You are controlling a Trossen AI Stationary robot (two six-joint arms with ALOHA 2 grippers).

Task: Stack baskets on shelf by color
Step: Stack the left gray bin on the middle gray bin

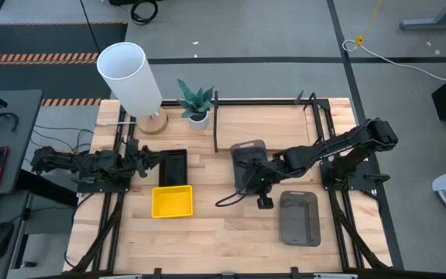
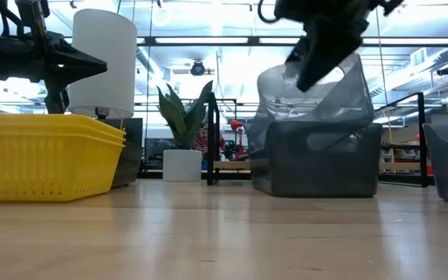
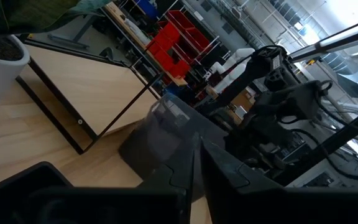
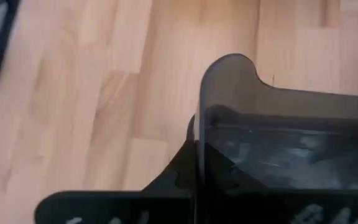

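A dark grey basket (image 1: 248, 155) stands on the table in front of the shelf (image 1: 216, 124), with a second grey basket (image 2: 317, 85) tilted up out of it. My right gripper (image 1: 256, 177) is shut on that tilted basket. Another grey basket (image 1: 299, 218) lies flat near the right near corner. The yellow baskets (image 1: 172, 201) sit stacked at left, with a black basket (image 1: 173, 166) just beyond them. My left gripper (image 1: 145, 159) hovers shut beside the black basket, touching nothing. My right gripper pinches the tilted grey basket's side wall (image 4: 199, 118) near a rounded corner (image 4: 229, 62), one finger inside and one outside. It comes from above, slanting down. The held end is raised and the basket's lower end (image 2: 286, 128) rests in the grey basket below.
A white cylindrical lamp (image 1: 130, 76) and a small potted plant (image 1: 196, 101) stand at the far left of the table. The shelf's black bars frame a light board (image 1: 273, 120) at the far middle. Bare wood lies along the near edge (image 1: 223, 248).
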